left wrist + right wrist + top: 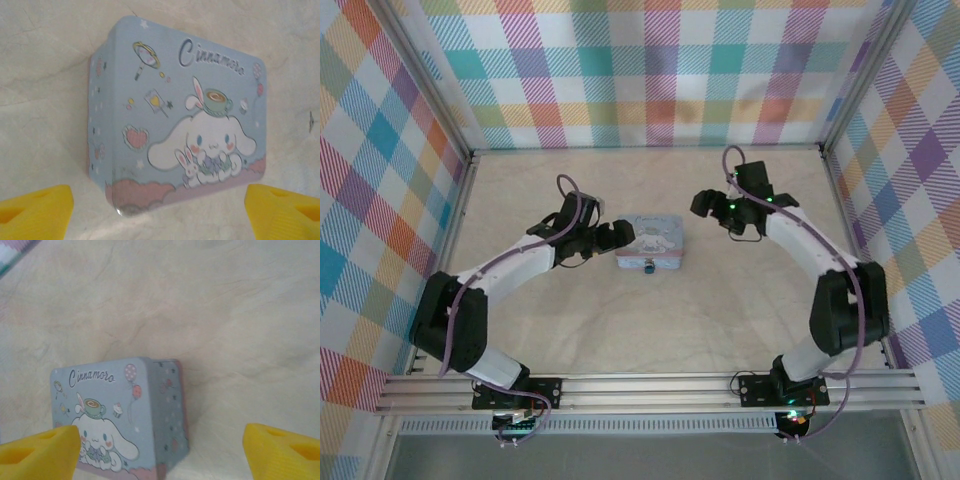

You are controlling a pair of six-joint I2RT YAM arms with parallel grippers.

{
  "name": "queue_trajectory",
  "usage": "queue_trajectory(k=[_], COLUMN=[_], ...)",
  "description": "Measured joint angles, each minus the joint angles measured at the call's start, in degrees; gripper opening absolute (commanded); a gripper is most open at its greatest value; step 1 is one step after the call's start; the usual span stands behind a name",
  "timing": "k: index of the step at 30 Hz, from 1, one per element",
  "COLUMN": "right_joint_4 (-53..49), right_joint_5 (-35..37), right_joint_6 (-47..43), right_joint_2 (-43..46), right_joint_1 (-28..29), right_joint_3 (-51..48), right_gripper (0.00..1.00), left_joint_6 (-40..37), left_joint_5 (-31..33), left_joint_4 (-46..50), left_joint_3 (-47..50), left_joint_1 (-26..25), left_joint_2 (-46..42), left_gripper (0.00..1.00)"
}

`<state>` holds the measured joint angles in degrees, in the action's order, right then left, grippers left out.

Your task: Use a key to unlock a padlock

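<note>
The padlock point(648, 267) is a tiny dark bluish lock hanging at the middle of the front side of a pale-blue cartoon tin box point(655, 243). The key is out of view. My left gripper point(622, 236) sits just left of the box, open, with nothing between its yellow fingertips point(35, 212). From the left wrist the box lid point(190, 115) lies just beyond the open left gripper point(160, 217). My right gripper point(712, 212) hovers to the right of the box and a little behind it, apart from it. The right gripper point(160, 452) is open, and the box point(115, 410) lies off to its left.
The box stands mid-table on a cream cloth point(650, 330). Checked fabric walls point(650, 70) and aluminium posts close in the back and both sides. A small dark speck point(310, 121) marks the cloth right of the box. Open cloth lies in front of the box.
</note>
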<state>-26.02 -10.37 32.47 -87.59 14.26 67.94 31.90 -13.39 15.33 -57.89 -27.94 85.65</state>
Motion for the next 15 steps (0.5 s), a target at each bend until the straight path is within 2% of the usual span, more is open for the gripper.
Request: queue_trajectory(k=[7,15], right_joint_4=[-10.99,-20.79], right_joint_5=[3.8,6.91], right_joint_6=[0.02,-0.28], right_joint_2=[10.19,11.54], right_joint_1=[-10.95,-25.29], right_joint_3=[-1.75,-2.47], right_gripper=[0.79,0.74], left_joint_6=[-3.1,-4.74], left_joint_5=[-0.81,-0.72], left_joint_4=[2.71,2.1], left_joint_3=[0.02,0.31], left_joint_1=[-7.02,-16.33], left_joint_2=[-4.7,-3.37], left_gripper=[0.84,0.84])
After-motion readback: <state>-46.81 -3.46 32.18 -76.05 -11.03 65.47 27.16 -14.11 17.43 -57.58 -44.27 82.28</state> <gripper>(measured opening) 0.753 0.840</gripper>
